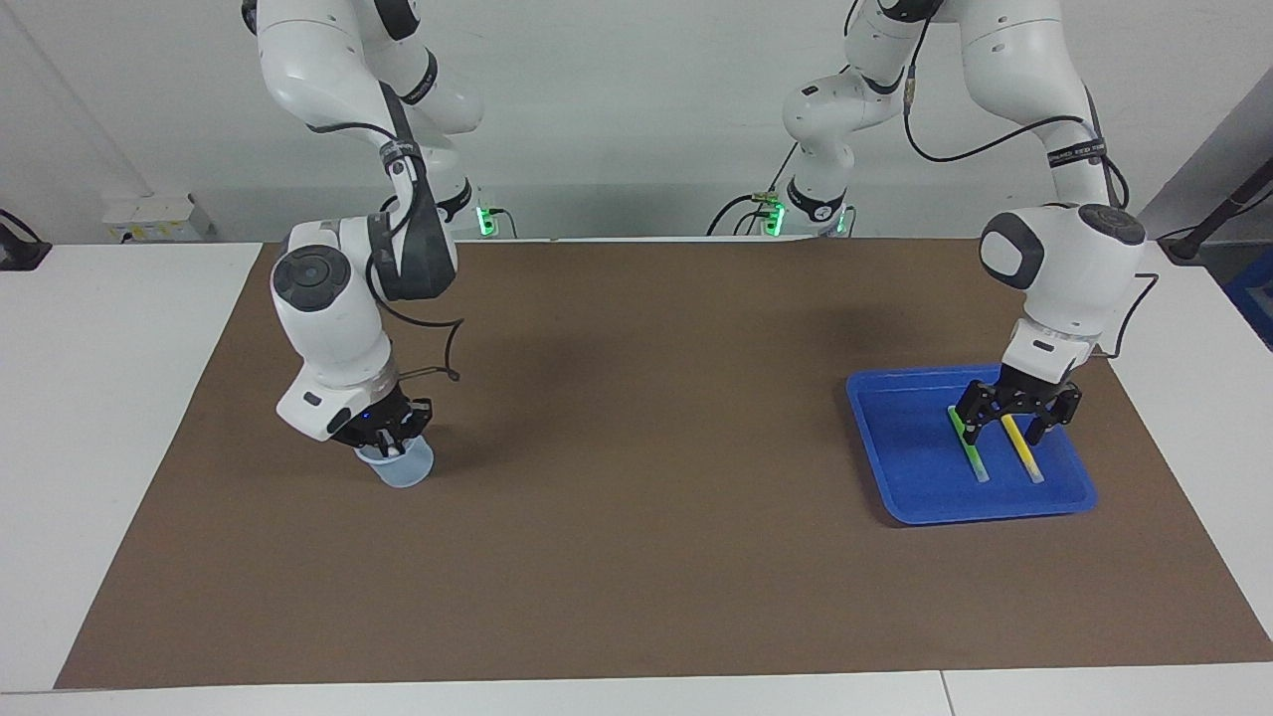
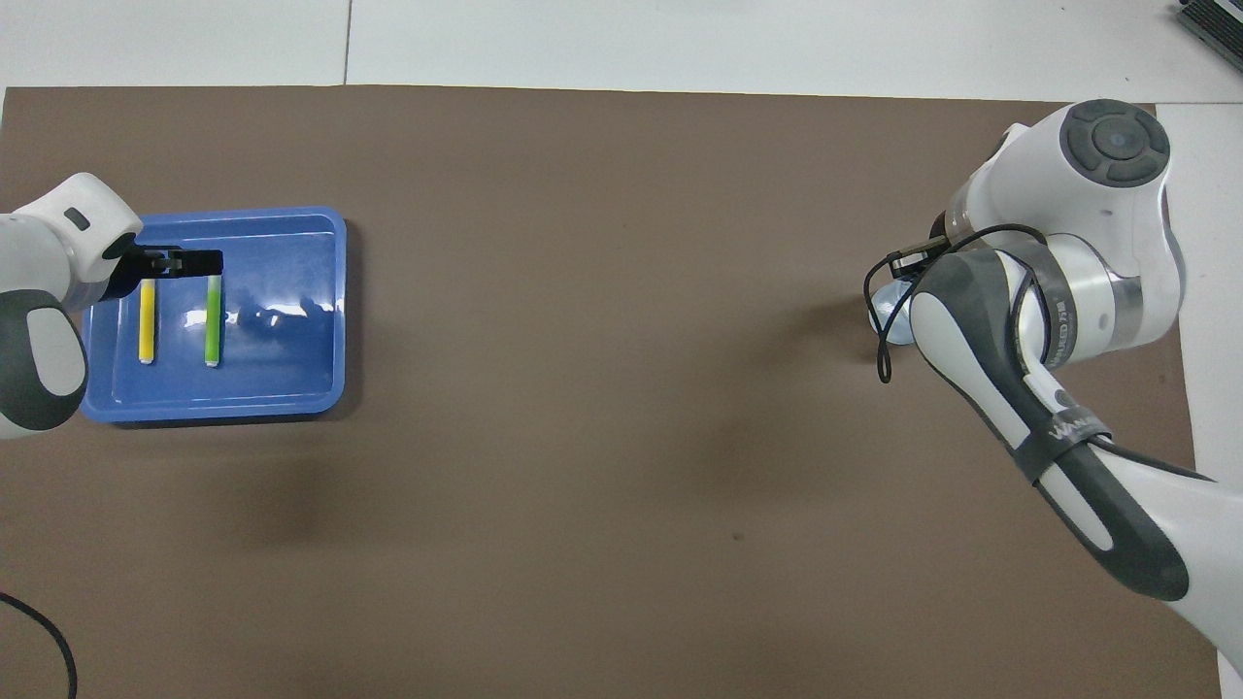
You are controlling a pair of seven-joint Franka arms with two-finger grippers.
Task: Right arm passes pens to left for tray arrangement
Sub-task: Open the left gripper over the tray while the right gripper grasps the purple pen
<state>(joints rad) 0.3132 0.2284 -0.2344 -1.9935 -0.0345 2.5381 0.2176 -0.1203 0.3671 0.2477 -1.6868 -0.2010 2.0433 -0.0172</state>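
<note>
The blue tray [image 1: 900,438] [image 2: 291,383] lies at the left arm's end of the table. In it a green pen [image 1: 969,452] [image 2: 212,330] and a yellow pen [image 1: 1024,455] [image 2: 147,328] lie side by side, parallel. My left gripper [image 1: 1014,430] [image 2: 180,263] hangs open well above their ends farther from the robots, holding nothing. My right gripper [image 1: 386,438] is shut and reaches down into the mouth of a small translucent cup [image 1: 405,469] [image 2: 888,318]. What it grips there is hidden. The right wrist covers that gripper in the overhead view.
A brown mat [image 1: 636,517] covers the table between the cup and the tray. The white table top [image 1: 109,418] shows around it. A black cable [image 2: 39,626] curls near the left arm's base.
</note>
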